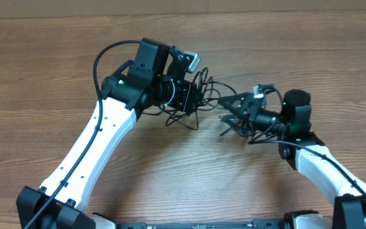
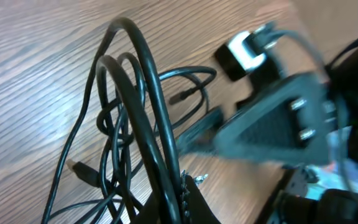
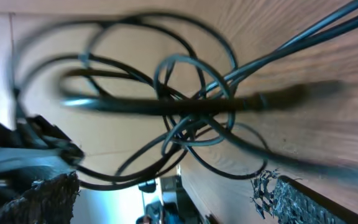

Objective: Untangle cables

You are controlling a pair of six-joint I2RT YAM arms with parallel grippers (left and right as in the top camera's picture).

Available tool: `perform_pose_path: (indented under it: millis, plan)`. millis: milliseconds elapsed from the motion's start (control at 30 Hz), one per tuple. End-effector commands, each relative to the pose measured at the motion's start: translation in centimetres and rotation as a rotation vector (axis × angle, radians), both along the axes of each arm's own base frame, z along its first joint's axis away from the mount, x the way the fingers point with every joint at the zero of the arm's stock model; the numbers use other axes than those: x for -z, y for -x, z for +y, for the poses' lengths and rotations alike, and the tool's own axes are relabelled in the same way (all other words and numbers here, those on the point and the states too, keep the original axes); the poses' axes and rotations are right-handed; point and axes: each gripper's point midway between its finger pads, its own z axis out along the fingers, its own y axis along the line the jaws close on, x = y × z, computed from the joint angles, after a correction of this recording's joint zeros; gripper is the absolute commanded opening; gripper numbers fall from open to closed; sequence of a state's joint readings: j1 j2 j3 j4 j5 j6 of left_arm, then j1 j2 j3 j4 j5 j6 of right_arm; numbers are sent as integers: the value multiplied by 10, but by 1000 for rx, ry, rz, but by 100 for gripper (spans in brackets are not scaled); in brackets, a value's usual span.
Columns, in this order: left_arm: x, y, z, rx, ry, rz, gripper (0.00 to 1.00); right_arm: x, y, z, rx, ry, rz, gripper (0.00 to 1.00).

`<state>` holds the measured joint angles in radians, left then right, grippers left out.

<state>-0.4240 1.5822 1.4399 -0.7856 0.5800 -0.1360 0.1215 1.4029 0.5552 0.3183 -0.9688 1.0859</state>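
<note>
A tangle of thin black cables hangs over the middle of the wooden table. My left gripper is shut on a bundle of its loops and holds them high above the table. In the left wrist view the cables run into the closed jaws, and a loose plug end hangs above the wood. My right gripper is open, just right of the tangle and pointing at it. In the right wrist view its fingers are spread wide, with the blurred loops in front of them and nothing held.
Wooden table top all around. A white and black block is part of the left gripper. The right gripper fills the right side of the left wrist view, close to the cables.
</note>
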Motion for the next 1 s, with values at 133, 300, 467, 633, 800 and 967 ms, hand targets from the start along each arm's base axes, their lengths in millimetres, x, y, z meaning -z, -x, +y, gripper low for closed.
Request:
perform_pose_path:
  millis: [133,300,467,633,800,967]
  plan:
    - [-50,23,-26,159,247,-12,4,8,-9,-3,86,49,37,91]
    - [-56,29,-23,162,249,-13,4,0,-14,-3,112,12,49,87]
    - [-53,33,-22,159,240,11,4,-10,-23,-5,138,6,-17,69]
    - [-52,31,-20,159,228,-5,4,-8,-29,-10,183,22,-19,60]
    - [-50,23,-14,126,212,-17,4,-6,-34,-14,219,37,-22,58]
    - [-51,17,-4,104,226,-11,4,-5,-40,-19,261,54,-25,35]
